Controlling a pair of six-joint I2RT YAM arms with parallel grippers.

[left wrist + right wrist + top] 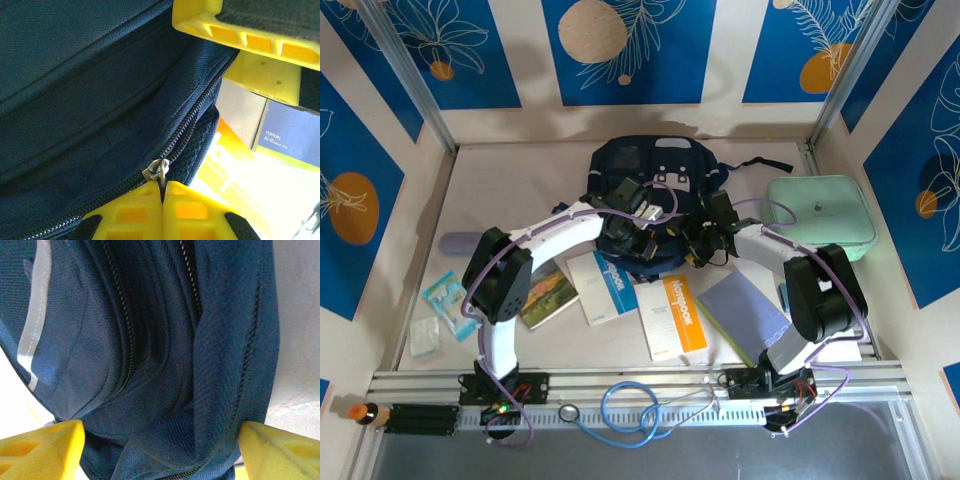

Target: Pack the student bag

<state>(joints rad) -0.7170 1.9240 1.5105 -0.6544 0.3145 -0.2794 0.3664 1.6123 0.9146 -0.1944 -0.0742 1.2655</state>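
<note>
The student bag (655,160), dark navy, lies at the back middle of the table. My left gripper (632,236) is at its near edge. In the left wrist view its yellow fingertips (135,210) are pressed together on the metal zipper pull (161,170), with the zip parted beyond it. My right gripper (708,238) is at the bag's near right corner. In the right wrist view its fingers (45,445) stand wide apart with bunched bag fabric (150,365) and a pale stripe (37,315) between and beyond them.
A mint-green case (820,215) sits at the right. In front of the bag lie a blue-and-white book (605,285), an orange book (675,315), a purple notebook (745,305) and a landscape-cover book (548,298). Small packets (448,295) lie at the left, a blue stethoscope (630,410) on the near rail.
</note>
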